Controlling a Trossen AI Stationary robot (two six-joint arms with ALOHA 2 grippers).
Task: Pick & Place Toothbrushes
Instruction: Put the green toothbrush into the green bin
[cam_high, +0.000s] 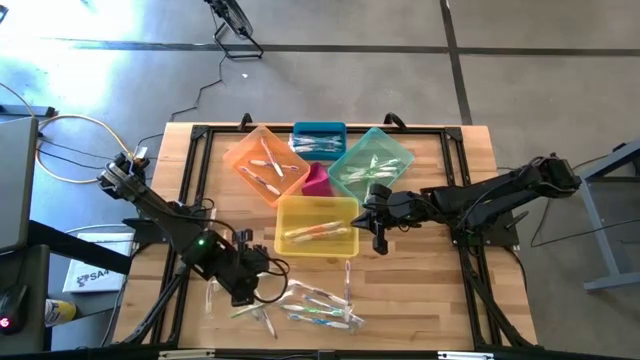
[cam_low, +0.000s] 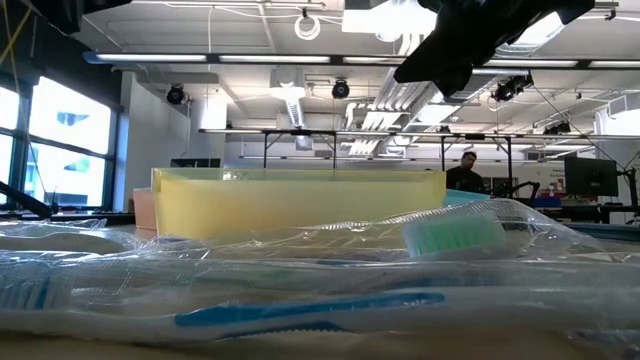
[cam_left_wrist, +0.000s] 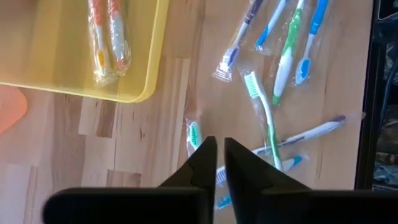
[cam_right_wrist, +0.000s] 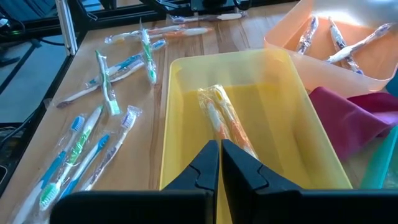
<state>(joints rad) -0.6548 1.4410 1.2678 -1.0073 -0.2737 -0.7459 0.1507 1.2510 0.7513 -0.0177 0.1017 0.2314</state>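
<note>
left gripper (cam_left_wrist: 216, 163): well above the loose pile near the table's front edge; a narrow slit shows between the fingers, can't tell if they're shut, nothing seen between them.
right gripper (cam_right_wrist: 219, 163): fingertips pressed together, empty, poised above the yellow translucent plastic bin (cam_right_wrist: 186, 81).
toothbrushes: thin clear-wrapped toothbrushes (cam_left_wrist: 272, 68) with green, blue and purple accents lie scattered just ahead of the left gripper on bare wood; two orange-accented ones (cam_right_wrist: 221, 115) lie inside the yellow bin right under the right gripper's tips.
hidden: low view blocked by wrappers up close; a green brush head (cam_low: 455, 237), a blue brush handle and the yellow bin still read clearly. Left fingers cover part of a blue-handled brush.
cut off: orange translucent bin (cam_right_wrist: 348, 43) beyond the right gripper runs out of frame.
open room: bare wooden tabletop (cam_high: 420, 290) between the pile and the right arm's side.
edges: black frame rail (cam_left_wrist: 365, 93) just past the pile.
</note>
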